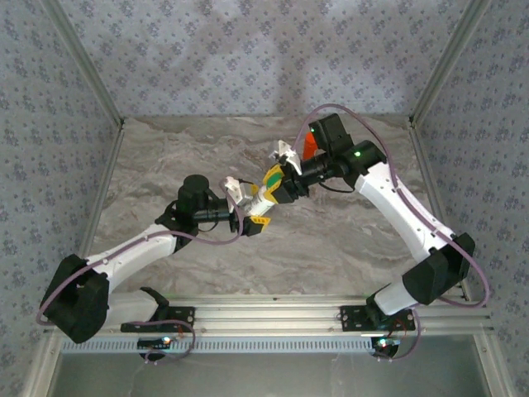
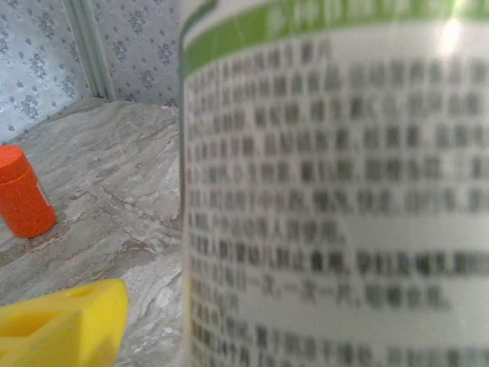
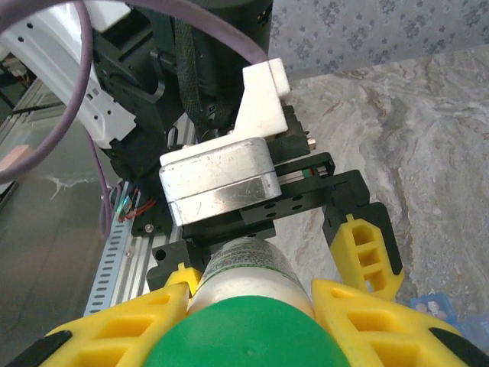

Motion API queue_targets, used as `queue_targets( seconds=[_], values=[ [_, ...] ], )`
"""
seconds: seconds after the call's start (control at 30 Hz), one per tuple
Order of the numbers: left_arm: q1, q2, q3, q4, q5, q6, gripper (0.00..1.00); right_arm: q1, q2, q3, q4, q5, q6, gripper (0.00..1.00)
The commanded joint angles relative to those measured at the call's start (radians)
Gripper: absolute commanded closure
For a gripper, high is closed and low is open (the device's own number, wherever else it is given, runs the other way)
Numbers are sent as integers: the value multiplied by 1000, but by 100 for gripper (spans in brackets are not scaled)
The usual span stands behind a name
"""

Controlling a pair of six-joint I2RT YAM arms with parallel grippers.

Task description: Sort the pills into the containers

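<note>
A white bottle [image 1: 261,198] with a green cap [image 3: 244,344] is held tilted above the table between the two arms. My right gripper [image 3: 248,298] is shut on its capped end, with yellow fingers [image 3: 114,332] on both sides of the cap. My left gripper [image 3: 271,260] is open around the bottle's body, and one finger [image 3: 367,252] stands clear of it. The printed label [image 2: 336,199] is close up in the left wrist view. A corner of the translucent blue containers [image 3: 434,306] lies on the table below. White pills show in one container.
An orange bottle [image 1: 308,145] stands upright on the marble table behind the right gripper and also appears as the orange bottle [image 2: 23,195] at the left of the left wrist view. Patterned walls enclose the table [image 1: 182,157]. An aluminium rail [image 1: 273,318] runs along the near edge.
</note>
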Motion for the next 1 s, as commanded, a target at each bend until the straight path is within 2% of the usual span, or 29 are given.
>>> queue_targets(
  seconds=[0.0, 0.17, 0.33, 0.57, 0.67, 0.8, 0.97],
  values=[
    [5, 4, 44, 1, 70, -2, 14, 11, 15, 37, -73, 34, -33, 100],
    [2, 7, 55, -25, 94, 13, 16, 15, 16, 47, -75, 35, -42, 100],
    [-2, 17, 69, -61, 118, 35, 33, 20, 19, 64, -83, 52, -50, 100],
    [-6, 24, 77, -86, 122, 47, 35, 24, 23, 74, -84, 42, -57, 100],
    [-10, 28, 79, -79, 127, 43, 41, 25, 28, 71, -86, 45, -63, 100],
    [-11, 30, 83, -70, 128, 31, 41, 25, 30, 68, -82, 43, -70, 100],
    [-14, 34, 81, -64, 123, 32, 54, 21, 33, 68, -72, 41, -66, 100]
  ],
)
